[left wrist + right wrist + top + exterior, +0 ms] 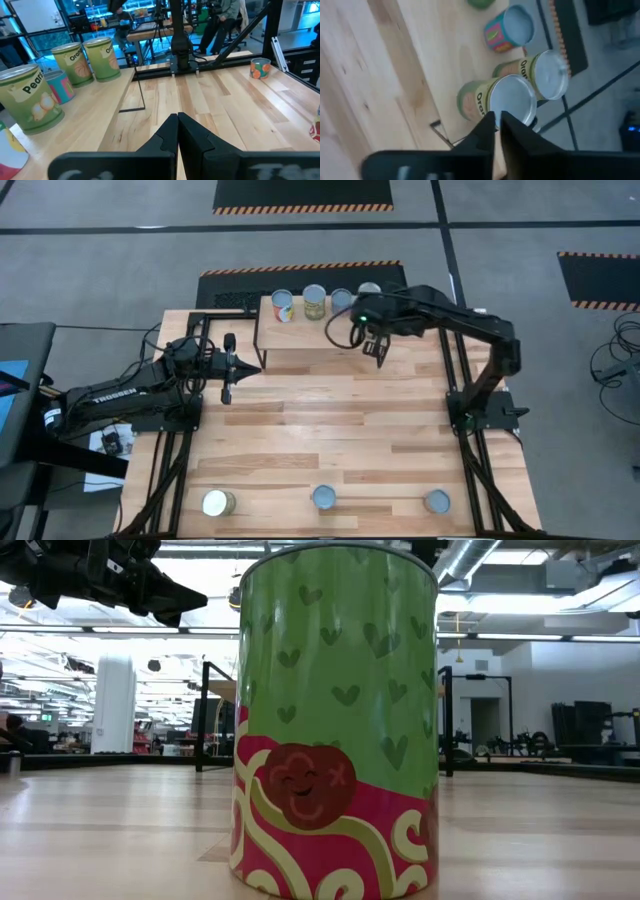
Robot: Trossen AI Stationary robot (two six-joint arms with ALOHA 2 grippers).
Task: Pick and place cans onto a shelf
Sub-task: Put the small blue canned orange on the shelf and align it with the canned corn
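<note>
Shelf (300, 330): pale wood plank, thin black legs, far table edge | Cans: 5 cylindrical tins on shelf (314, 301), 3 along near edge (324, 497) (mid-table bare) | Right gripper (373, 347): fingers together, empty, over shelf's right end | Left gripper (228, 370): closed, empty, left of shelf.

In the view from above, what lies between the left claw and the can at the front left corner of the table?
Only bare tabletop lies between the left claw and that can, as the high view shows.
</note>
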